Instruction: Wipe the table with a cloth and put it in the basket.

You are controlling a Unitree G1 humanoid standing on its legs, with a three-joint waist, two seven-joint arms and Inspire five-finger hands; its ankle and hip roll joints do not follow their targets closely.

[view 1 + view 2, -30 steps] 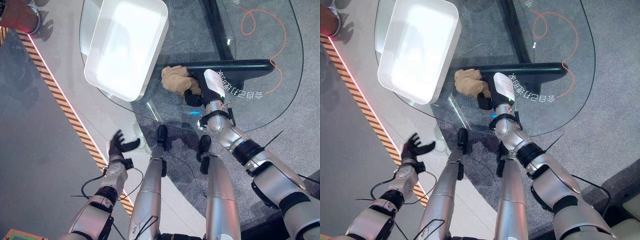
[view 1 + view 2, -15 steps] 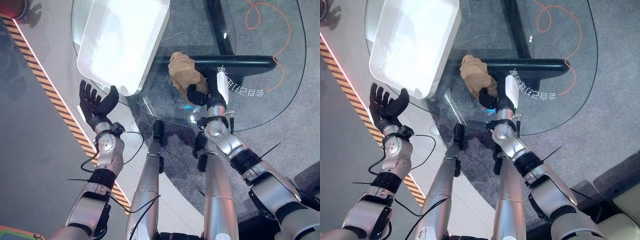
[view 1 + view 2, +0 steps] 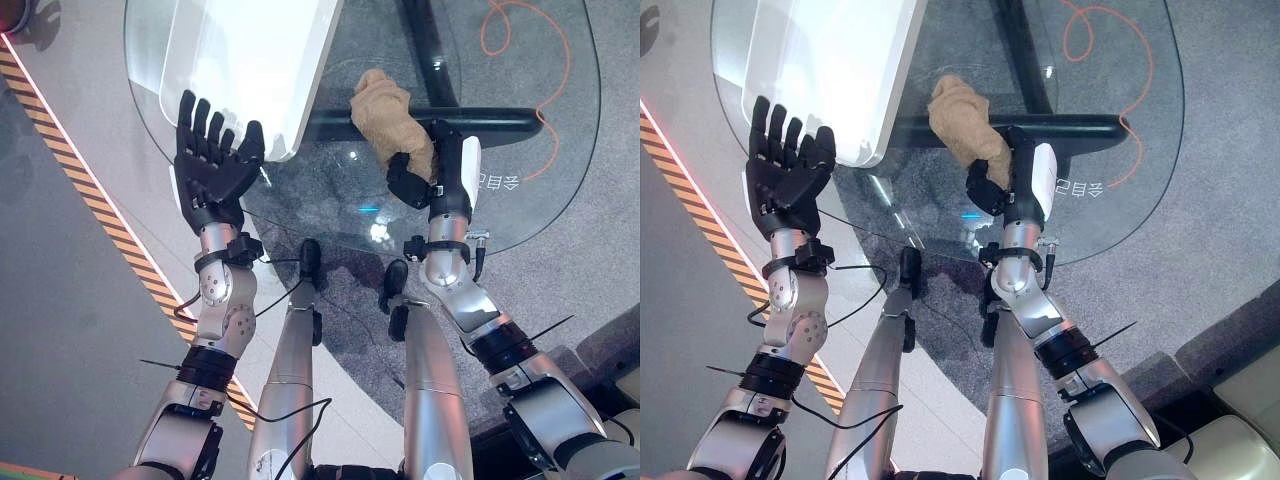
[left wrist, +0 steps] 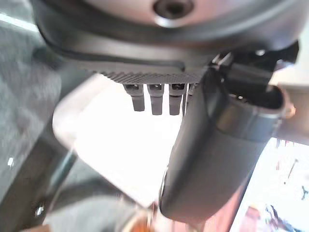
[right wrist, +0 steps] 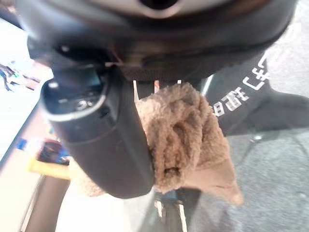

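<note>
A round glass table (image 3: 540, 200) stands on grey carpet, its dark base bar showing through the top, with an orange line printed in a curl on the glass and a striped hazard line running along the floor off to the robot's left. The right hand (image 3: 430, 180) is clamped on the tan cloth (image 3: 390, 115), which bunches out ahead of its fingers over the glass; the right wrist view shows the thumb and fingers curled round the wad, a loose corner hanging below. Over the last second this hand has carried the cloth forward across the glass, away from the near rim, so the cloth is now past the white basket's near corner and beside it (I cannot tell whether the cloth presses the glass or is held above it, so I leave open whether this is a wiping stroke or a lift). The bigger change is on the other side: the left hand (image 3: 210, 165) has risen from low beside the robot to just short of the white basket (image 3: 250, 60), fingers straight and spread, holding nothing. That likely means the wiping is near its end and the left hand is readying to take hold of the cloth.
</note>
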